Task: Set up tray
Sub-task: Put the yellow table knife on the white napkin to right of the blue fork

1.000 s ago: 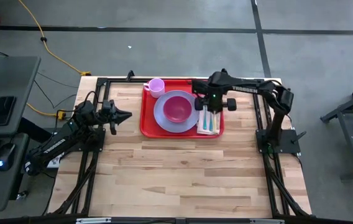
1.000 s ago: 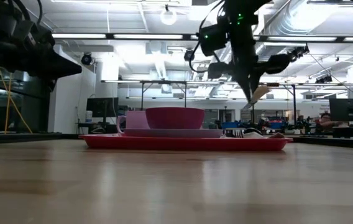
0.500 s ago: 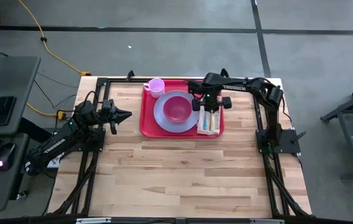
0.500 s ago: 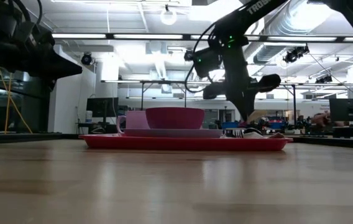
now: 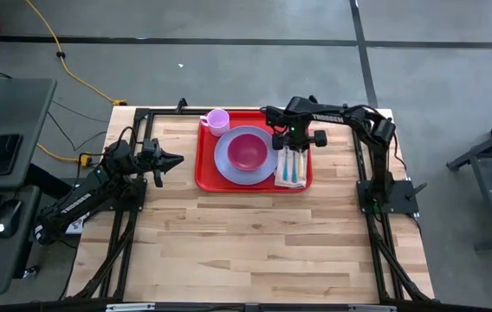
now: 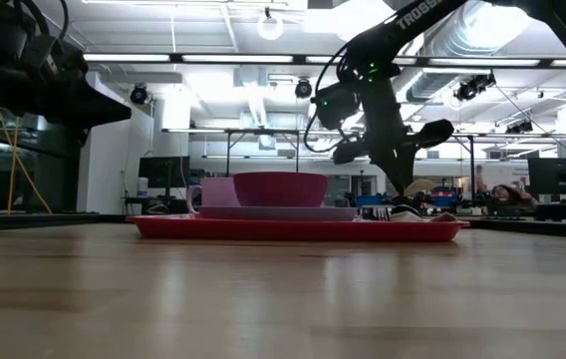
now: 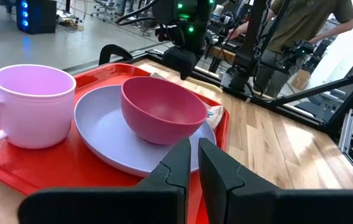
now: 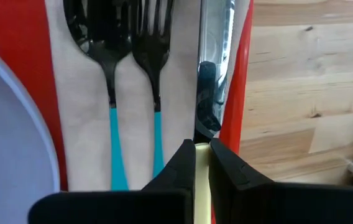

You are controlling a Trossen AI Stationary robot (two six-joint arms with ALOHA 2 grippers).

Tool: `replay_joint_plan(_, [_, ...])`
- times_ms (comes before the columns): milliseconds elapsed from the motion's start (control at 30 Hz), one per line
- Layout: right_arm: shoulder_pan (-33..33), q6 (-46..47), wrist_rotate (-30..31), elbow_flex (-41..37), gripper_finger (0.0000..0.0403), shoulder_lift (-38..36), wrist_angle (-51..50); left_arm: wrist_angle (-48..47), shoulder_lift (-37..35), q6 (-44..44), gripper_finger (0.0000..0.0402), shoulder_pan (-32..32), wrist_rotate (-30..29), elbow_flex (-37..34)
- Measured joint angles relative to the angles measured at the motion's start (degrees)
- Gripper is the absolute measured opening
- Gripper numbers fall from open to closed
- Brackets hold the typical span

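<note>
The right gripper (image 8: pixel 201 163), low centre in its wrist view, pinched a knife (image 8: pixel 214 74) by its pale handle over the napkin (image 8: pixel 183 93). The blade lay near the rim of the tray (image 5: pixel 204 169), upper centre of the overhead frame. Released carelessly, the knife could have tipped over that rim or knocked the fork (image 8: pixel 155 68). The left gripper (image 5: pixel 170 159), nearly pressed together, waited at frame left.

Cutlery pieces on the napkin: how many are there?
3: a teal-handled spoon nearest the lavender plate, a teal-handled fork beside it, a shiny knife nearest the red plastic tray's rim.

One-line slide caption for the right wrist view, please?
Right gripper shut on knife, lowering it beside fork and spoon.
</note>
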Motion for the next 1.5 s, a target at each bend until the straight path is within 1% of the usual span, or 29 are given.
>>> replay_joint_plan(433, [0.2, 0.6, 1.3, -0.4, 0.0006, 0.0, 0.7, -0.1, 0.0, 0.1, 0.0062, 0.0, -0.2, 0.0])
replay_joint_plan(700, [1.9, 2.9, -1.5, -9.4, 0.0007, 0.0, 9.5, -0.1, 0.0, 0.0, 0.0062, 0.0, -0.3, 0.0])
replay_joint_plan(933, [1.7, 2.8, -1.8, -13.3, 0.0010, 0.0, 13.3, -0.2, 0.0, -0.1, 0.0062, 0.0, -0.5, 0.0])
replay_joint_plan(1067, [1.6, 2.8, -1.7, -13.6, 0.0008, 0.0, 15.2, -0.2, 0.0, -0.1, 0.0062, 0.0, -0.5, 0.0])
replay_joint_plan(1267, [0.9, 2.1, -1.8, -13.6, 0.0013, 0.0, 15.5, -0.2, 0.0, -0.1, 0.0062, 0.0, -0.5, -0.1])
replay_joint_plan(1500, [0.9, 1.6, -0.2, -13.4, 0.0009, -0.6, 15.9, -0.2, 0.0, -0.1, 0.0062, 0.0, -0.6, -0.1])
